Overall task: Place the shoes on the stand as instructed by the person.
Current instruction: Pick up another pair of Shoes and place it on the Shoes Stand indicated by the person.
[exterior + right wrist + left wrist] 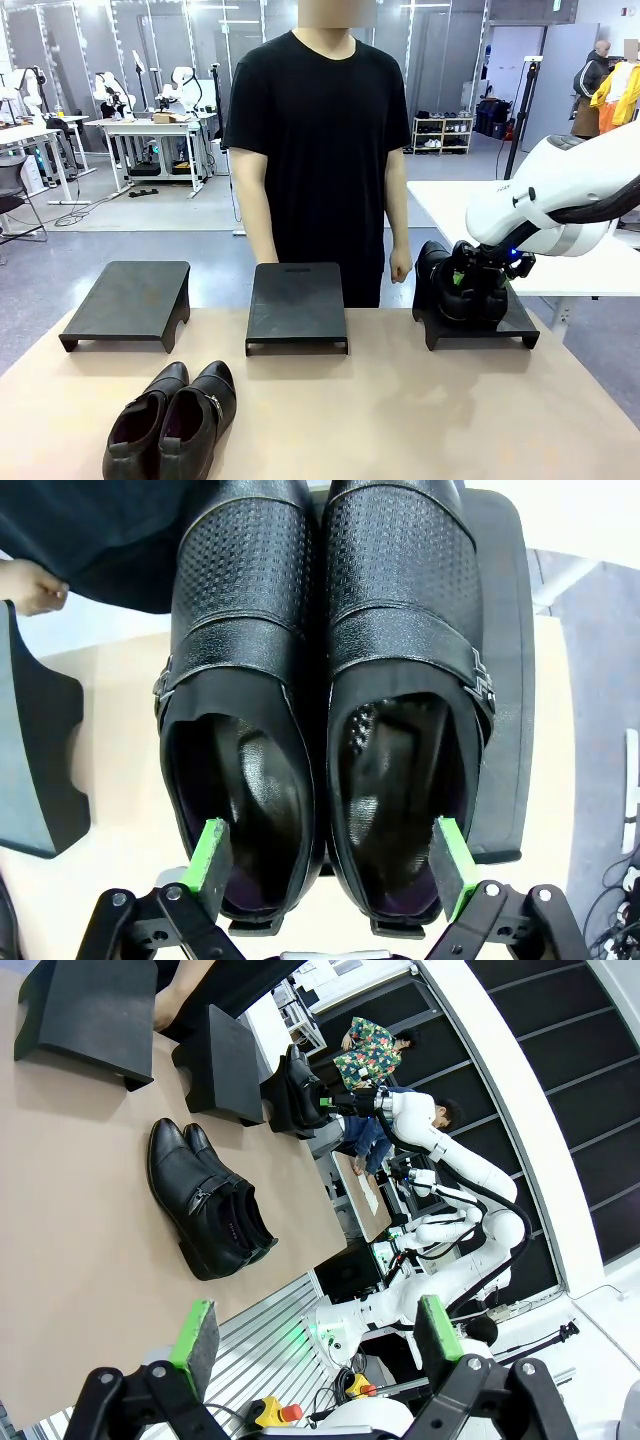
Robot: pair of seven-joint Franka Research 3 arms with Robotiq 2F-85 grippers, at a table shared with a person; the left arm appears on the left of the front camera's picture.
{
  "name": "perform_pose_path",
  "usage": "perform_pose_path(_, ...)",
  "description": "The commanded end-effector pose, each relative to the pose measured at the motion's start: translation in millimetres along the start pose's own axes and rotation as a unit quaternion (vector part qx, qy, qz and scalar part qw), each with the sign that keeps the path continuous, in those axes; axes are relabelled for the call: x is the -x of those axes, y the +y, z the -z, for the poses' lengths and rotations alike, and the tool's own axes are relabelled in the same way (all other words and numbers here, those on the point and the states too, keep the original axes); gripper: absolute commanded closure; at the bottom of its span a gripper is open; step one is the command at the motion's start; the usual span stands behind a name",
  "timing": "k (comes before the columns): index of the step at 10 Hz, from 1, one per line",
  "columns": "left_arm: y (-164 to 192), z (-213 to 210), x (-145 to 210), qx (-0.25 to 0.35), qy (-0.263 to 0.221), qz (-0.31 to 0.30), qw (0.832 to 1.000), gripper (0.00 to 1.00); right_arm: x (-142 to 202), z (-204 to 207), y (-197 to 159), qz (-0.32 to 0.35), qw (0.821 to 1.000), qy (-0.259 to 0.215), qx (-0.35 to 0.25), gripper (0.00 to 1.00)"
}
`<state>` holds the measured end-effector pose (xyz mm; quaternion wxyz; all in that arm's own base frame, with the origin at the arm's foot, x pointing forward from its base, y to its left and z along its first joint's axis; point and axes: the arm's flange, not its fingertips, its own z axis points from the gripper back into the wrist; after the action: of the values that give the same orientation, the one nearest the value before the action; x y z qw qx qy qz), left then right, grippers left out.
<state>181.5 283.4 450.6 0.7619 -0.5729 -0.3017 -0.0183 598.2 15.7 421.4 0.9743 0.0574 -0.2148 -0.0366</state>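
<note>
Gleaming black shoes (pixel 245 610), perforated toes, buckled straps.

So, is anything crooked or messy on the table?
Nothing stands out. One pair of glossy black leather shoes sits straight, side by side, on the right-hand black stand; the other pair lies neatly together on the tan table, not yet on a stand.
</note>
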Motion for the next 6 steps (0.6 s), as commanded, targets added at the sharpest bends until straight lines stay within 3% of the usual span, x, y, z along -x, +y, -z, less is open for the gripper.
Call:
perform_pose_path(1,-1,-1,0,0.004,-0.001,0.004,1.000,0.00,-2,2,-1,-0.001,1.000,0.000,0.001,0.00)
perform_pose_path(2,-1,-1,0,0.004,-0.001,0.004,1.000,0.00,0,0,0,0.000,1.000,0.000,0.000,0.00)
perform_pose_path(6,-1,-1,0,0.004,-0.001,0.004,1.000,0.00,17,-92,-13,0.032,0.997,0.006,-0.063,0.00)
